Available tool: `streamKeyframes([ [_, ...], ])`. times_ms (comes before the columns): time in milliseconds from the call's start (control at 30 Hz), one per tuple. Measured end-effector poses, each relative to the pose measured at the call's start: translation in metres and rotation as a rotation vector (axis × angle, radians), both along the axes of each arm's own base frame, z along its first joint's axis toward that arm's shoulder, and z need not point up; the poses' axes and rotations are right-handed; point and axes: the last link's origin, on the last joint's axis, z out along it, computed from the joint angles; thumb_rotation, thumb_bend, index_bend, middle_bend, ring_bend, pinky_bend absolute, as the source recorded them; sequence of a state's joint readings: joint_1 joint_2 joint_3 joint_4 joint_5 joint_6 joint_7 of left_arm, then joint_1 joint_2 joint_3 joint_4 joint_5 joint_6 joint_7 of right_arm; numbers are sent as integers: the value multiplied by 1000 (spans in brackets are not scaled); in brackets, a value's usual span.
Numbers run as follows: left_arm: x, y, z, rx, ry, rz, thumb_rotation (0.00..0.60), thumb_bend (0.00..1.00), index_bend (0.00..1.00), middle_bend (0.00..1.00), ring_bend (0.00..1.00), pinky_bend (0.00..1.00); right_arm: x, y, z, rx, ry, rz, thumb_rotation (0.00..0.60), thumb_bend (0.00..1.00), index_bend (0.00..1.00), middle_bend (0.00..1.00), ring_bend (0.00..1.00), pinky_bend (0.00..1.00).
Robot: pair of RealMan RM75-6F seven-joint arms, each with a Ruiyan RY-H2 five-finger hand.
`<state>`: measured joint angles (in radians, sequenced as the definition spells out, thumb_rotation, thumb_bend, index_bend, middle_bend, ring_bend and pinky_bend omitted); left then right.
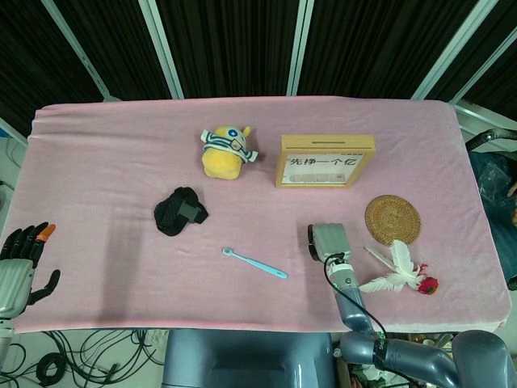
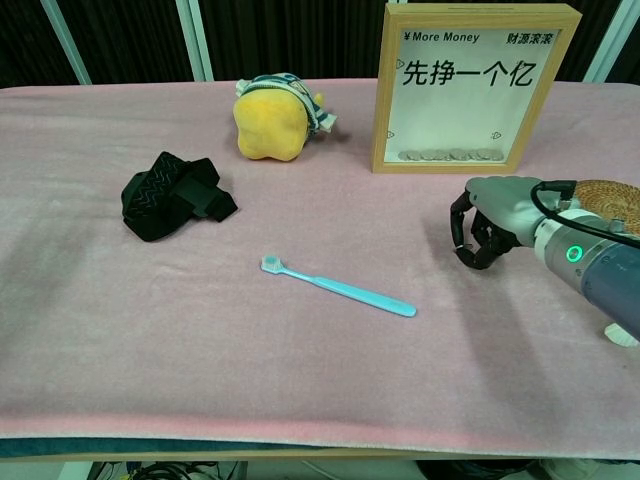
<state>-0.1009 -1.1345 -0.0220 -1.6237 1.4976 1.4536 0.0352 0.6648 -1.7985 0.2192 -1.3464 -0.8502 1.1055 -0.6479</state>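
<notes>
Right hand rests on the pink cloth, fingers curled in, grasping nothing, between the blue toothbrush and the woven coaster; the framed sign stands behind it. Left hand hangs off the table's left edge, fingers spread, holding nothing.

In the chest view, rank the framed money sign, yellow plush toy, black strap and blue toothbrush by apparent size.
1. Framed money sign, clearly largest.
2. Yellow plush toy and black strap: they look much alike; the strap sits nearer the camera, so unranked.
3. Blue toothbrush: long but thin, least area.
</notes>
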Motion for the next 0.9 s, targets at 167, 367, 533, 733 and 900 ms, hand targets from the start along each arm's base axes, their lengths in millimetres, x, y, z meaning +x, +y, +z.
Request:
streamKeyframes([
  [167,0,0,0,-1,0,1,600,407,25,38,0,0,0,-1,1,-4,-3,2,600,357,564,861,876,878],
  [367,0,0,0,-3,0,1,600,407,26,38,0,0,1,-1,1,-10,-3,5,600,357,565,861,877,878],
  [533,0,0,0,-4,0,3,600,407,26,38,0,0,2,-1,2,-11,-5,8,600,357,568,861,877,878],
  [733,0,0,0,-4,0,3,600,407,26,38,0,0,2,-1,1,-5,-3,4,600,403,643,864,877,878],
  [900,0,0,0,-4,-1,5,600,408,26,38,0,0,1,-1,0,2,-3,1,600,447,713,867,878,878],
])
